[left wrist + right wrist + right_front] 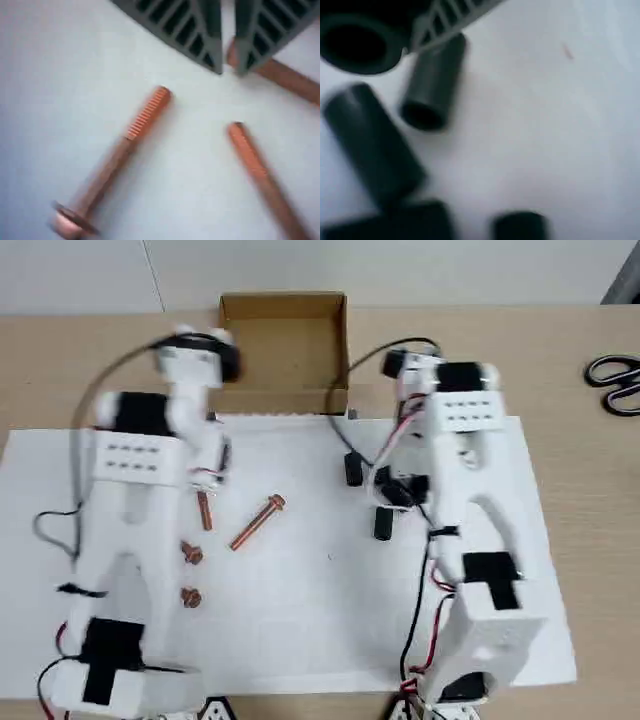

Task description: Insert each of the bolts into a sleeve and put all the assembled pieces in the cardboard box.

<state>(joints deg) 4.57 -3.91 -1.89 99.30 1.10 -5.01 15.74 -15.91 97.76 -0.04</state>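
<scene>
Bolts (117,162) of copper colour lay loose on the white sheet (320,620) covering the surface, none yet in a sleeve. The cardboard box (285,308) stood beyond the sheet's far edge. Left gripper (229,64) hung low over them, its fingers narrow with a slim gap, tips just at the end of another bolt (287,80). Right gripper (392,490) sat among the black sleeves (432,82); whether it was open or closed could not be told. Bolts looked stiff, smooth and prone to roll, so mid-shank, clear of the threads, seemed the best hold. Sleeves looked light and rigid; gripping across the outer wall would keep the bore free.
</scene>
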